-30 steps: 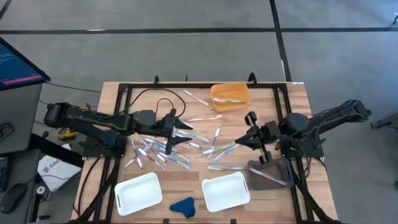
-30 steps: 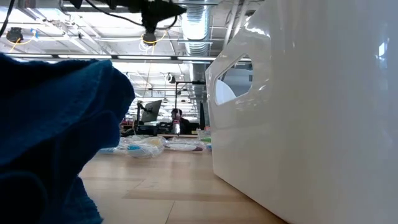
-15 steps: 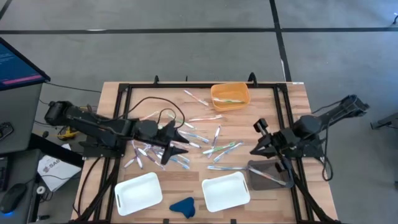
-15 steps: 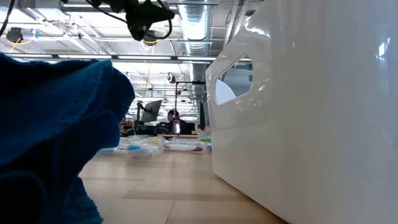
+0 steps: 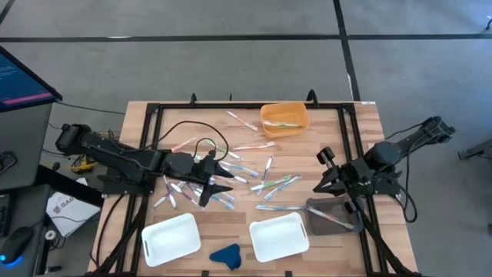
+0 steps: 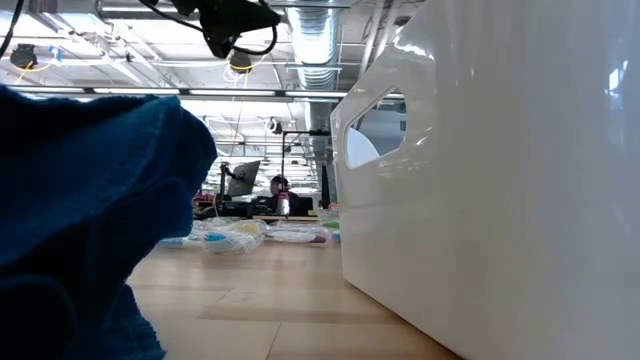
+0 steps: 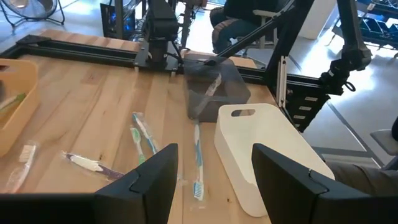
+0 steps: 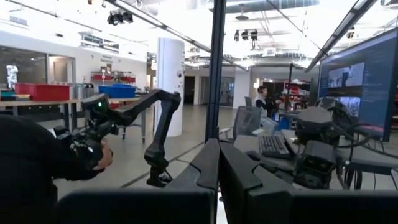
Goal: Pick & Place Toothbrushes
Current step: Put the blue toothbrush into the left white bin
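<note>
Black left hand (image 5: 217,174) open, empty, above toothbrushes (image 5: 219,185)

toothbrushes (image 5: 231,173): white, blue/green | bin (image 5: 284,118): orange | trays (image 5: 171,238): white | cloth (image 5: 226,255): blue

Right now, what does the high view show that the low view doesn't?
Only the high view shows the orange bin, the grey bin, and the right gripper. Only the low view shows the room's ceiling ducts. Both show the blue cloth and a white tray.
</note>
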